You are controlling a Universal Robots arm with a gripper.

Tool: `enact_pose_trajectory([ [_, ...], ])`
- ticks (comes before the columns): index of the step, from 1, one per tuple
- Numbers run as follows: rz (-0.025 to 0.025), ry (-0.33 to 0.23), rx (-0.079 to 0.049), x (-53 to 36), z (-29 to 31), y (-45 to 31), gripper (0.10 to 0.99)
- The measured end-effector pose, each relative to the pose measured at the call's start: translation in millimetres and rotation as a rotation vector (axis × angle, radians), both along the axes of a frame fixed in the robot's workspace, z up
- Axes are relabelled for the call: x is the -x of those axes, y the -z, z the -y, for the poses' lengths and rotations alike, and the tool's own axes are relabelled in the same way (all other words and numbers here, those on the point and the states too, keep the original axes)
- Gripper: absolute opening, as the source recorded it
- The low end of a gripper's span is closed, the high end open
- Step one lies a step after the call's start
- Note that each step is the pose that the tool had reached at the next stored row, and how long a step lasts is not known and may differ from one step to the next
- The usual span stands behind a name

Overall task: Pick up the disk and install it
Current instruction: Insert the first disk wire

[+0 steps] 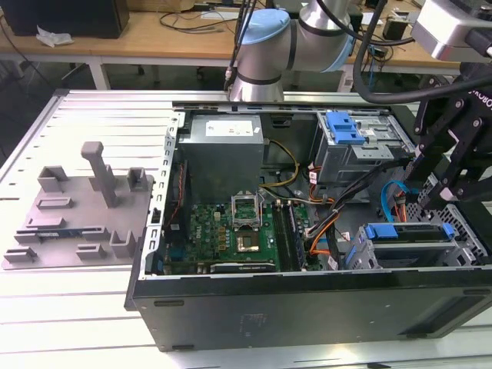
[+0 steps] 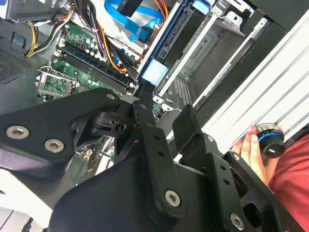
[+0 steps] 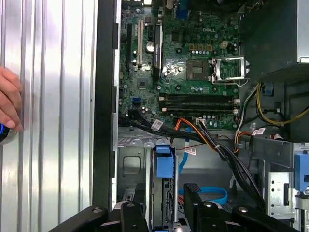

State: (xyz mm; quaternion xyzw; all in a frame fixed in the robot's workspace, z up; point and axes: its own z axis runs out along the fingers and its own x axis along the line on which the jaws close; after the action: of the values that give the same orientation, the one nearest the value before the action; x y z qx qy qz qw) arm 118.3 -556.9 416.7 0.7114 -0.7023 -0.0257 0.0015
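The pincer [image 3: 161, 197] hangs over the cage [image 3: 133, 164] in a corner of the case [image 1: 307, 300]. Its two black fingers [image 3: 192, 193] are wide apart, one on each side of the disk [image 3: 163, 166]. In the first wrist view there is a gap on both sides, so they are not squeezing it.

The disk stands on its edge in a slot of the cage. Its blue end points at the green board [image 3: 188, 67]. The slot beside it, nearer the case wall, is bare metal. A blue cable [image 3: 215, 195] curls just beside the disk. Orange and black wires [image 3: 207, 140] run between the cage and the board.

In the exterior view the case lies open on a ribbed table [image 1: 100, 115]. A grey holder [image 1: 77, 207] sits on the table at the exterior view's left, well apart from the case. A hand [image 3: 9, 99] rests on the table outside the case wall, by a small black and blue knob [image 2: 269, 141].
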Motion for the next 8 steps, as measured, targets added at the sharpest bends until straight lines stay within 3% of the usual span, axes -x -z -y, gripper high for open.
enact_pose_trajectory([
  [8,0.0,-0.001,0.0,0.0,0.0,0.0,0.447],
])
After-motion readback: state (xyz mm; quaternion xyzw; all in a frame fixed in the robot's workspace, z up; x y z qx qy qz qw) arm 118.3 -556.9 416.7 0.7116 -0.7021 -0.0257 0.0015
